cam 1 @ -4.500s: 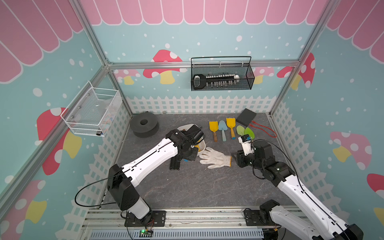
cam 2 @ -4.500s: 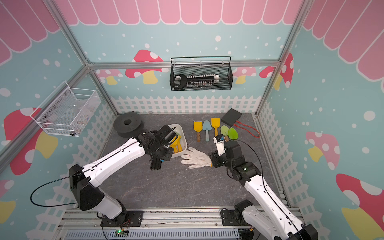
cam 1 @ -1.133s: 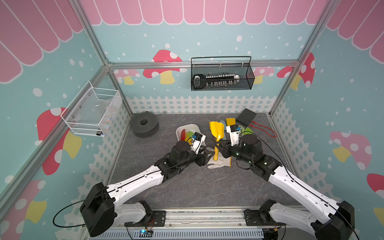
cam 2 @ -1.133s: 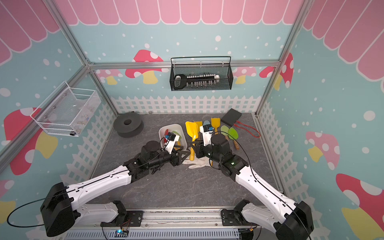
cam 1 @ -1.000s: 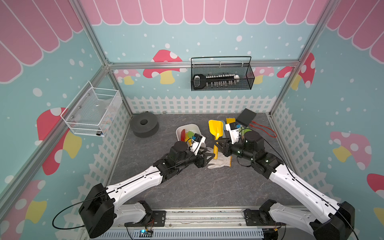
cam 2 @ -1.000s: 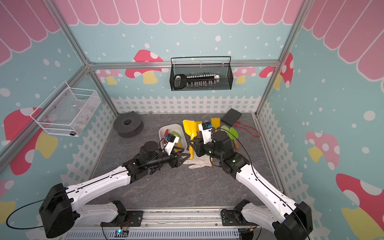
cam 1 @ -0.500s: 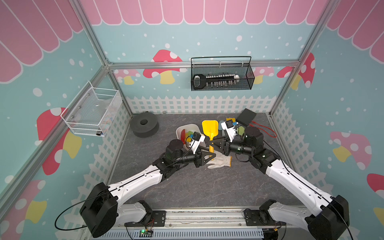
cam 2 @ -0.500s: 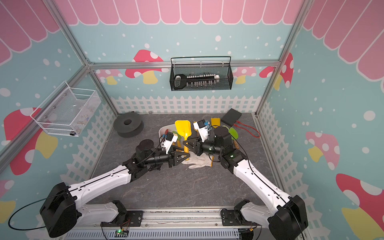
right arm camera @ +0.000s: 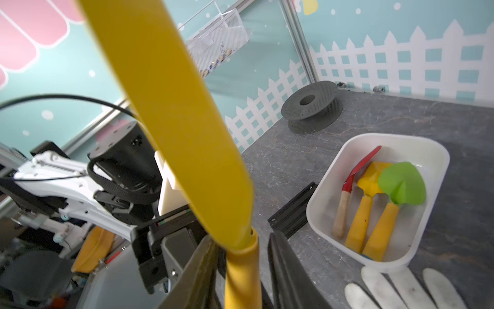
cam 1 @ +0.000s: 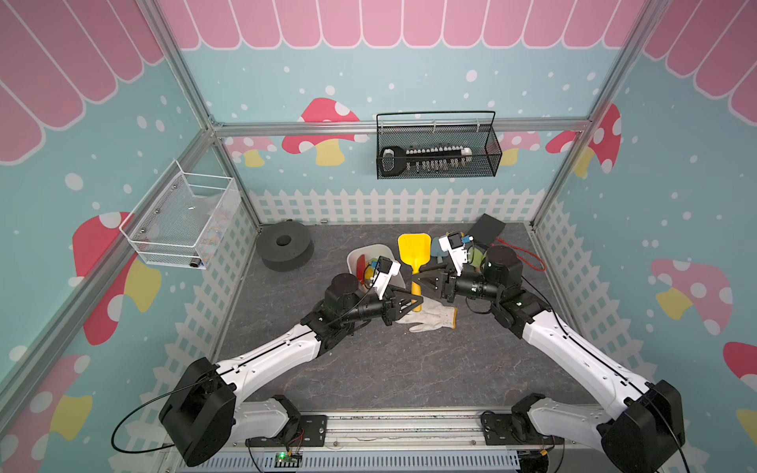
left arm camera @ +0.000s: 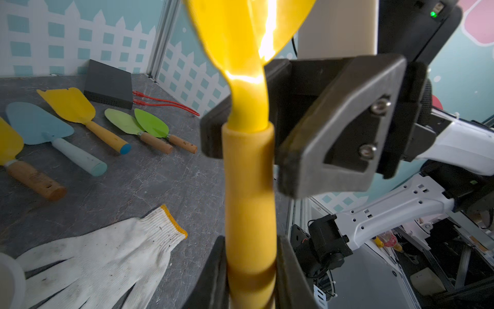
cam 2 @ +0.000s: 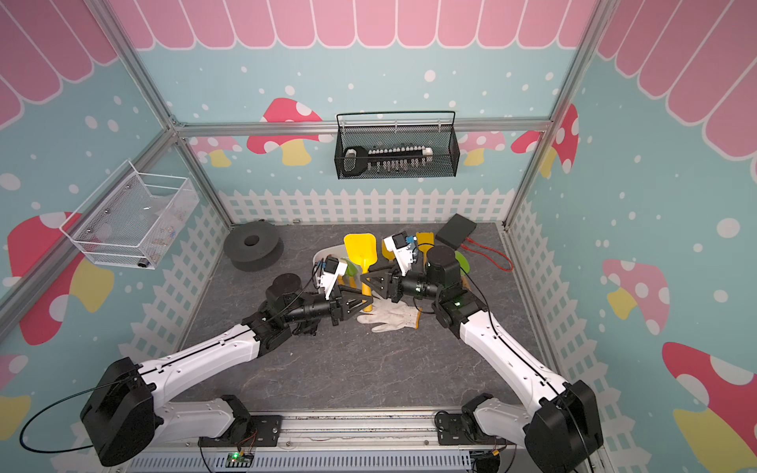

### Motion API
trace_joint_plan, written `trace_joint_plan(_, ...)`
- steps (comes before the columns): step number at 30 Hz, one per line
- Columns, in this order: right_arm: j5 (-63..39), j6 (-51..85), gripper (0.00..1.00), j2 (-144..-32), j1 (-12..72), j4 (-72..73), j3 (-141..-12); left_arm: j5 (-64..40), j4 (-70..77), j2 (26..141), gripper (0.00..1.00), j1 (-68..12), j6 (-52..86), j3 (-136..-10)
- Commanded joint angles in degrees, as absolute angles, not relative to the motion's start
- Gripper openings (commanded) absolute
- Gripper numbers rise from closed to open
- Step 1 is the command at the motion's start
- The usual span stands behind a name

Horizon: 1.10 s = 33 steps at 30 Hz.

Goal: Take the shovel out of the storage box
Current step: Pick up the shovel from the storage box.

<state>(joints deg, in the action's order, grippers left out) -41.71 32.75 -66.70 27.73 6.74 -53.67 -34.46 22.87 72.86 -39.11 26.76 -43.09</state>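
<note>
Well, shovel [cam 1: 414, 252]: yellow, stood upright beside the white box [right arm camera: 427, 149].
Left gripper [cam 1: 414, 304]: pinched the handle low down.
Right gripper [cam 1: 416, 282]: jaws spread loosely around the handle top.

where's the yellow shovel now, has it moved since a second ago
yes, the yellow shovel has shifted a little sideways, closer to the storage box, and it is still upright

We see the shovel [cam 1: 414, 250] all in yellow, blade and handle. The storage box [right arm camera: 401, 145] is plain white; inside it lie a red blade [right arm camera: 363, 163], a yellow blade [right arm camera: 373, 179] and a green blade [right arm camera: 401, 184]. Just beside the box, the glove [cam 1: 434, 317] is white with a yellow cuff edge. The floor [cam 1: 389, 368] is grey, veined like marble.
</note>
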Motion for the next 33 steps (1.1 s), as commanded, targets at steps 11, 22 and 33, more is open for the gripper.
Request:
trace_joint_plan(11, -11.04, 29.22, 0.51, -54.03, 32.98, -10.69, -52.29, -20.96, 21.36, 69.68, 0.00, -39.44, 24.66, -42.19)
trace_joint_plan(22, 10.58, 24.56, 0.51, -58.29, 47.25, -20.73, -61.65, -19.87, 21.46, 72.13, 0.00, -40.41, 24.39, -43.69)
trace_joint_plan(33, 14.01, 22.24, 0.49, -67.47, 51.65, -20.58, -68.99, -20.13, 21.31, 74.55, 0.00, -41.90, 24.05, -45.79)
